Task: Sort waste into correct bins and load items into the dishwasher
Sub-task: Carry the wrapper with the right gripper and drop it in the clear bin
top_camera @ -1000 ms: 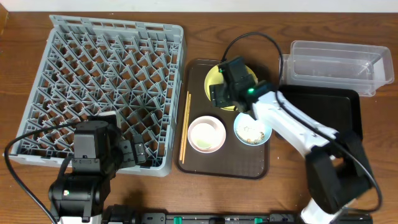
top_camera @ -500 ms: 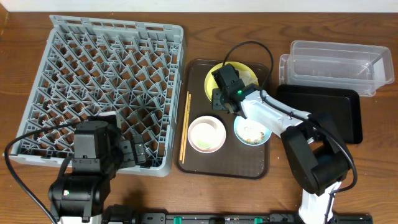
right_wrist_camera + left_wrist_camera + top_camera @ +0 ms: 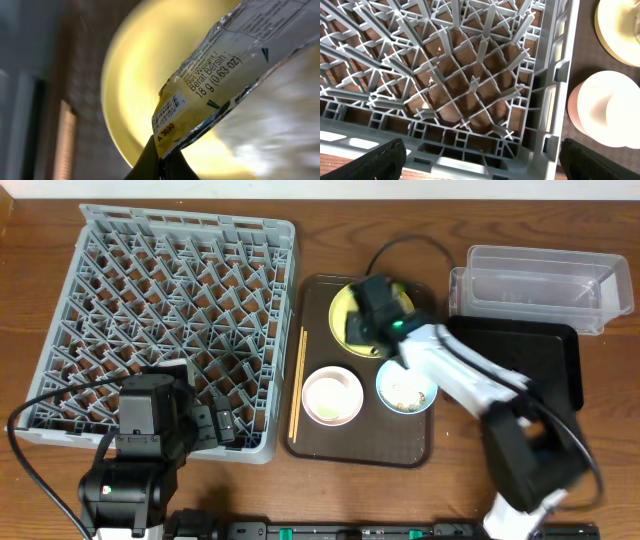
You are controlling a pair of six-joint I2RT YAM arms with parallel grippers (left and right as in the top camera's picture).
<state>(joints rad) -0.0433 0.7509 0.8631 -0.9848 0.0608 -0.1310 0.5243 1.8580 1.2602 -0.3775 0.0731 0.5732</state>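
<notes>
The right gripper [image 3: 157, 161] is pinching one end of the snack wrapper [image 3: 210, 80], its jaws closed narrowly on it. The wrapper's long axis is running away from the fingertips, slanting above the yellow plate [image 3: 132, 85] that is sitting on the brown tray [image 3: 360, 445]; I cannot tell whether its far end is touching the plate. The clear tub [image 3: 535, 285] and the black tray [image 3: 558, 355] are lying to the right, near this arm, both showing room. The left gripper [image 3: 482, 167] is hanging wide open over the rack [image 3: 470, 90], well apart.

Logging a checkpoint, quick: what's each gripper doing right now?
Left gripper: open, holding nothing.
Right gripper: closed on the wrapper.
</notes>
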